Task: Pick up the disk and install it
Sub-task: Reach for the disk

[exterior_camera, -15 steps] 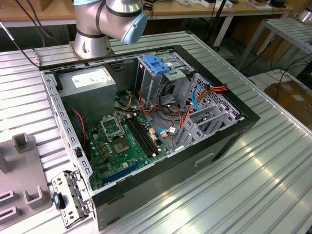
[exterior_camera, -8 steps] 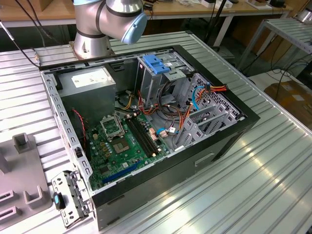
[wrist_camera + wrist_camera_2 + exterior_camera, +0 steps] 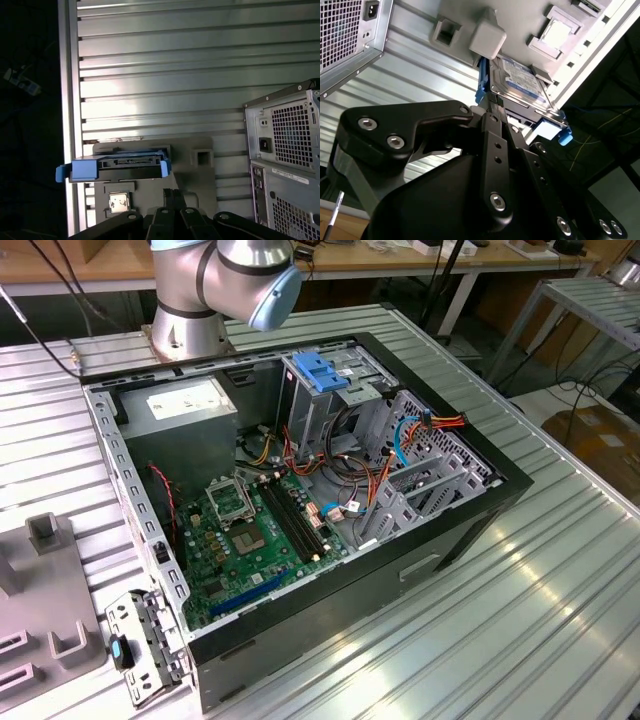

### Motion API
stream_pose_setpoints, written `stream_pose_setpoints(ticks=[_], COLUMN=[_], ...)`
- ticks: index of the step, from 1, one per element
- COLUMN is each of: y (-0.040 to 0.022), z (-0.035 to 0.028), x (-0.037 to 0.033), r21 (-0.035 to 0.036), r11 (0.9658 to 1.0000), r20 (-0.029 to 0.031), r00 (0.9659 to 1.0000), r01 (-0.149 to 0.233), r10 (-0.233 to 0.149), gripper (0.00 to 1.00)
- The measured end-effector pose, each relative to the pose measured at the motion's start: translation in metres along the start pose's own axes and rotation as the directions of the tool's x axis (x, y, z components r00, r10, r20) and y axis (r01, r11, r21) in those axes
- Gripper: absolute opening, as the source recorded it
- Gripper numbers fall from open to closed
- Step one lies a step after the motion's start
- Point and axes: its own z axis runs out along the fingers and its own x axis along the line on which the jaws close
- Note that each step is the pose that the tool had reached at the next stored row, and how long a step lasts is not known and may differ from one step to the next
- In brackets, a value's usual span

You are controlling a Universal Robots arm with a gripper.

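Open computer case (image 3: 300, 625) on ribbed metal table (image 3: 520, 620)

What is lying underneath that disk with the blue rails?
A grey holder tray on the ribbed metal table lies beneath the disk. A small square chip sits on the tray nearby. The tray's part directly under the disk is covered.

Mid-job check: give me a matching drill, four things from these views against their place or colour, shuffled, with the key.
1. disk
2. motherboard
3. plastic cap
4. power-supply box

A. blue, atop the metal cage
B. grey, white sticker, case corner by the arm base
C. on edge at the grey fixture, outside the case
D. green, on the case floor

Pairs: 1-C, 2-D, 3-A, 4-B
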Motion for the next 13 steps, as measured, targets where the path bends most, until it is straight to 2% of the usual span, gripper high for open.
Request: stream_pose_setpoints(ticks=[5,13], y=[-0.0006,-0.0022], z=[0.0001,0.0003], x=[0.0079,0.0280], r21=[-0.0004,-0.0007], r11=[1.0000,1.0000], r20=[0.0001,-0.0006], r00=[1.0000,1.0000], r01=[0.000,0.000], r10=[0.000,0.000], gripper=[0.11,0.11])
